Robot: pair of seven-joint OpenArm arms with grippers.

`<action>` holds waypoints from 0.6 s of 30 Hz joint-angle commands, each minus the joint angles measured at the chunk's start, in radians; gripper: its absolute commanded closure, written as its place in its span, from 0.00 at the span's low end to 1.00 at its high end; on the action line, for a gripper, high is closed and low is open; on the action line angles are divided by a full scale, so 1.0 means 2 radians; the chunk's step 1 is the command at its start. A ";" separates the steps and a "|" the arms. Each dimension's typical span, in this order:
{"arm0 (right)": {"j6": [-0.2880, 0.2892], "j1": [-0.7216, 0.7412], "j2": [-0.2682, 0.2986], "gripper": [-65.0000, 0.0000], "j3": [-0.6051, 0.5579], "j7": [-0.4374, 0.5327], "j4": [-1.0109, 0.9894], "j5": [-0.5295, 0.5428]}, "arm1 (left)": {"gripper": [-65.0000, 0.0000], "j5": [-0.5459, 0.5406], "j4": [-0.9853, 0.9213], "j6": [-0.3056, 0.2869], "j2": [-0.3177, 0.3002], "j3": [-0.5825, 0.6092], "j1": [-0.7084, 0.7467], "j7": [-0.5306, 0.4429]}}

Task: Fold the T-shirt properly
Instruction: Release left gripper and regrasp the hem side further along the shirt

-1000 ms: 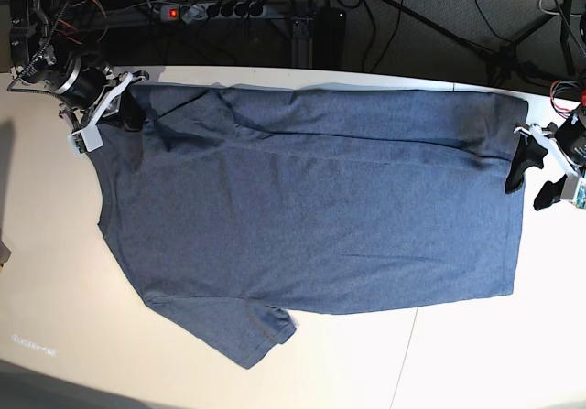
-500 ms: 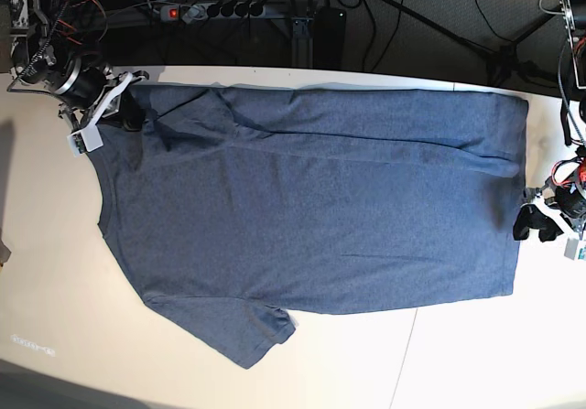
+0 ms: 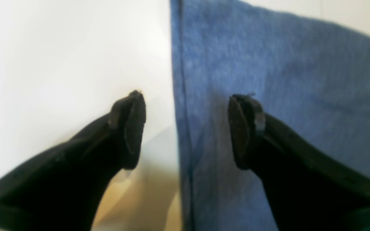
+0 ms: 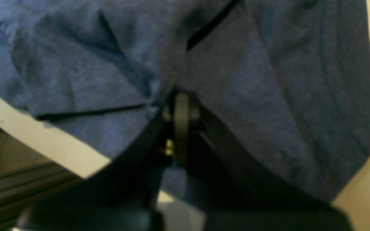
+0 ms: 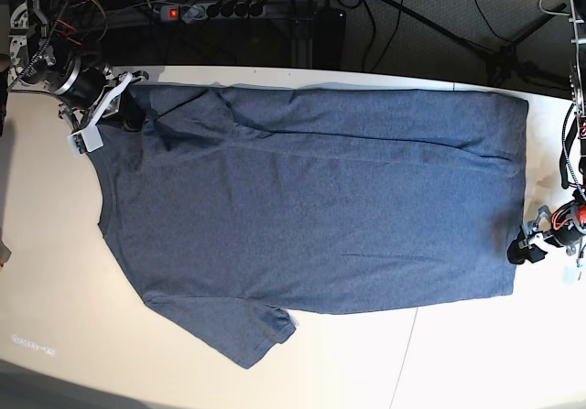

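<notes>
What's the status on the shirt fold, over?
Left gripper open, straddling the T-shirt hem edge. Right gripper shut on the shirt's far corner. Shirt flat on the table, top strip folded over. Nothing in the way.

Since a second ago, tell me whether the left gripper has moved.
Yes. In the base view the left gripper has slid along the T-shirt's hem, from near its far corner toward its near corner, jaws open.

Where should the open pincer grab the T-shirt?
On the hem edge, probably near its lower corner. The left pincer already straddles that straight flat edge, so slide in from the bare table side and pinch it.
</notes>
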 commanded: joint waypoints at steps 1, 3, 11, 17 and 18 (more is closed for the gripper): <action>0.008 -0.003 0.008 1.00 0.003 -0.015 0.002 -0.011 | 0.33 0.003 0.000 -0.007 0.000 0.000 -0.013 0.006; 0.008 -0.003 0.008 1.00 0.003 -0.015 0.002 -0.011 | 0.33 0.006 -0.001 -0.007 0.009 0.000 -0.013 0.006; 0.008 -0.003 0.008 1.00 0.003 -0.025 0.002 -0.011 | 0.33 0.046 -0.008 -0.007 0.055 0.000 -0.013 -0.002; 0.008 -0.003 0.008 1.00 0.003 -0.028 0.002 -0.011 | 0.33 0.056 -0.008 -0.007 0.059 -0.001 -0.013 -0.029; 0.008 -0.003 0.008 1.00 0.003 -0.028 0.002 -0.011 | 0.33 0.056 -0.008 -0.007 0.059 -0.001 -0.013 -0.031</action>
